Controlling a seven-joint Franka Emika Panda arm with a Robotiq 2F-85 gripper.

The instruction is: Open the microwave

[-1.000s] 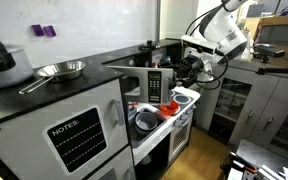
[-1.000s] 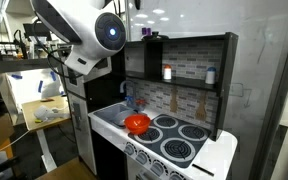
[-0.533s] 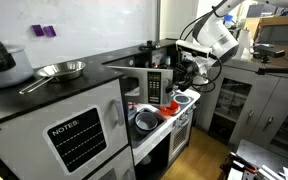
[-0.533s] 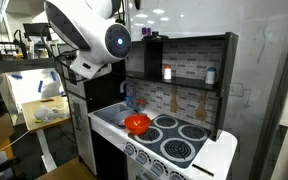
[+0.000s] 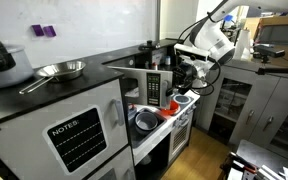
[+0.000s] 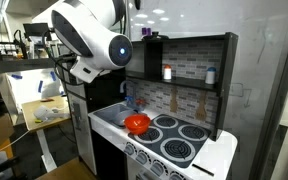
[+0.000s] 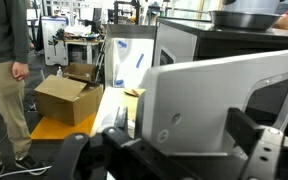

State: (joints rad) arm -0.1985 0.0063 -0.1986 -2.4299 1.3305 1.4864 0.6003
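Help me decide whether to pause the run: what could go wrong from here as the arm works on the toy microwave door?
1. In the wrist view the pincer looks open, its fingers wide either side of the silver-white framed microwave door; with no grip it may slip off.
2. In an exterior view the orange-red bowl lies lower down, below the work area; a dropping wrist could knock it.

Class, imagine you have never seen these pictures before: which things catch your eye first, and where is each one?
The bulky white robot arm dominates the upper left of an exterior view, above a red bowl on the toy stovetop. In the wrist view, the silver-white door of the microwave fills the right half, close in front of the open claw at the bottom edge.
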